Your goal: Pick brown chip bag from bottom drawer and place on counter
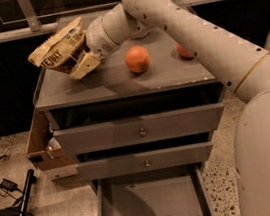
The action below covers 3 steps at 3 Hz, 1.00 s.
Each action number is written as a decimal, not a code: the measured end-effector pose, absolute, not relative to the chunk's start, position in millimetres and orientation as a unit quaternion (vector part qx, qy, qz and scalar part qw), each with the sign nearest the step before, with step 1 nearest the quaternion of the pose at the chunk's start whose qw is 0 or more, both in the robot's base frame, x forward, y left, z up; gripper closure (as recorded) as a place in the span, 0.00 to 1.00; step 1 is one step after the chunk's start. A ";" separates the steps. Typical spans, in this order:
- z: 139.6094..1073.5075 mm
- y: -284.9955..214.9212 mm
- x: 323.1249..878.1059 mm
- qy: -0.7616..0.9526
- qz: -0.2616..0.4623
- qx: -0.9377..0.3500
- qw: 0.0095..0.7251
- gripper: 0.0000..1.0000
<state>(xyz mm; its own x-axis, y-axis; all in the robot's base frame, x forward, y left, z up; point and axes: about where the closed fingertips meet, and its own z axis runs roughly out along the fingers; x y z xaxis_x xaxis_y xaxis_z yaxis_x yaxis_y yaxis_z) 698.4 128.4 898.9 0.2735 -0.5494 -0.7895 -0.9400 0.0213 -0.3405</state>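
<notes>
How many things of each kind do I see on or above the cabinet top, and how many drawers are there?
brown chip bag: 1, being let go by the gripper at the left side of the counter
round orange fruits: 2, on the counter
drawers: 3, with the bottom drawer open
Total: 6

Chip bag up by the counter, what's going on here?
The arm's claw is opening and letting go of the chip bag over the left rear of the counter. The bag is no longer gripped. The bottom drawer stands open below. An orange sits mid-counter, right of the bag.
</notes>
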 end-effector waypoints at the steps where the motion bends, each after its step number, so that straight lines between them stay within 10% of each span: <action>1: 887.2 115.7 716.5 0.561 0.179 -0.678 0.440 0.00; 3: 872.2 97.5 737.6 0.568 0.143 -0.679 0.441 0.00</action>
